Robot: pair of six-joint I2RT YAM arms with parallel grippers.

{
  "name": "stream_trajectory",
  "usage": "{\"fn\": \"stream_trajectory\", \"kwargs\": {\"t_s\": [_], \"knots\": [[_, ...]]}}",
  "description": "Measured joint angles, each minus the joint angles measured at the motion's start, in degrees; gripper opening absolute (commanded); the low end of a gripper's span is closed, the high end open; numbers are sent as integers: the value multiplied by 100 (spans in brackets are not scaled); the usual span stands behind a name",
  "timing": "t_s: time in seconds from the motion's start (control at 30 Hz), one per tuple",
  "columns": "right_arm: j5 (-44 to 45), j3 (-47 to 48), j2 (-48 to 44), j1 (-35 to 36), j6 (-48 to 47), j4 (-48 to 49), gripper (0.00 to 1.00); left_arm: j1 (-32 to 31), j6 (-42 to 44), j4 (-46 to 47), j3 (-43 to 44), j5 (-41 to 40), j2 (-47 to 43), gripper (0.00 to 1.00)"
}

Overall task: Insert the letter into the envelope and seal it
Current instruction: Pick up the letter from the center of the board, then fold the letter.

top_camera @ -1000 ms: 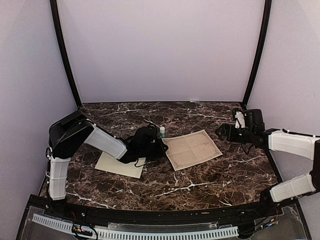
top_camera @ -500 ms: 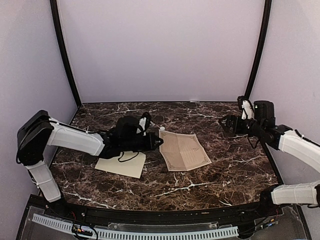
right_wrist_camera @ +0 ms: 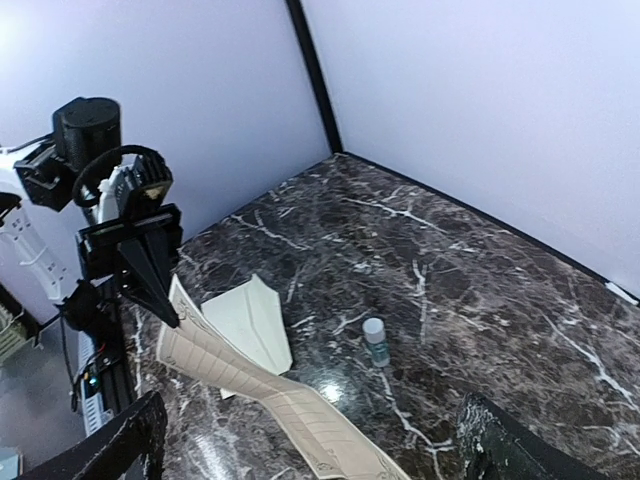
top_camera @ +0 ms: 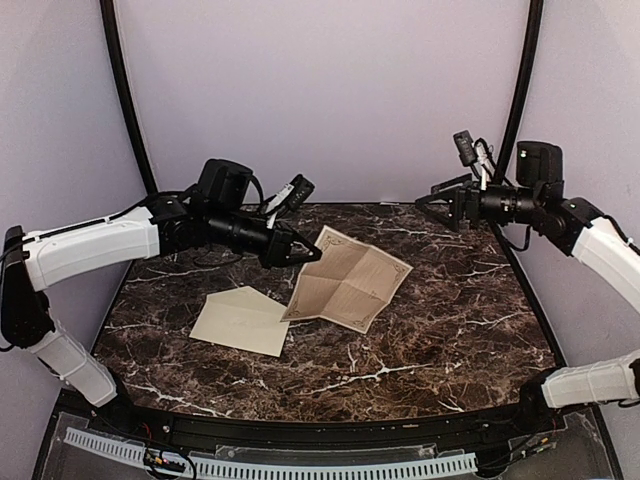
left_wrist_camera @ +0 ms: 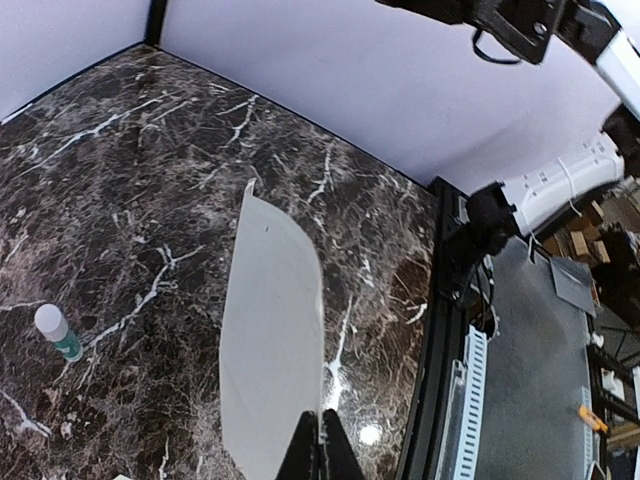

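Left gripper [top_camera: 314, 255] clamped fully shut on a corner of the letter [top_camera: 350, 285]; swung up off the marble table [top_camera: 450, 335] within the last second, sheet now hanging tilted, low edge seemingly still down; good sign for feeding it into the envelope [top_camera: 240, 320], flat just beside; right gripper [top_camera: 427, 203] gaping wide, empty, up high.

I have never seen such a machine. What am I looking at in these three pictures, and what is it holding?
Two robot arms stand at a marble table. One picture comes from a camera above; the other two from cameras on the wrists. The left gripper is shut on a corner of the letter, holding that corner up. The envelope lies flat on the table nearby. The right gripper is open, empty and raised. A small bottle stands on the table.
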Motion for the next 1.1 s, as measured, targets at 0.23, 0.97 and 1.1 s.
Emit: {"fn": "stream_trajectory", "kwargs": {"t_s": [0.23,0.97,1.1], "knots": [[-424,1163,979,909,-533,-1121,89,15,1119,-1102,350,859,-142,0],[-1215,2033,2094,2129,-1314,-2500,52,234,1738,-1958,1182,1773,-101,0],[-1217,2015,2186,2155,-1384,-2522,42,234,1742,-2022,1303,1808,-4,0]]}}
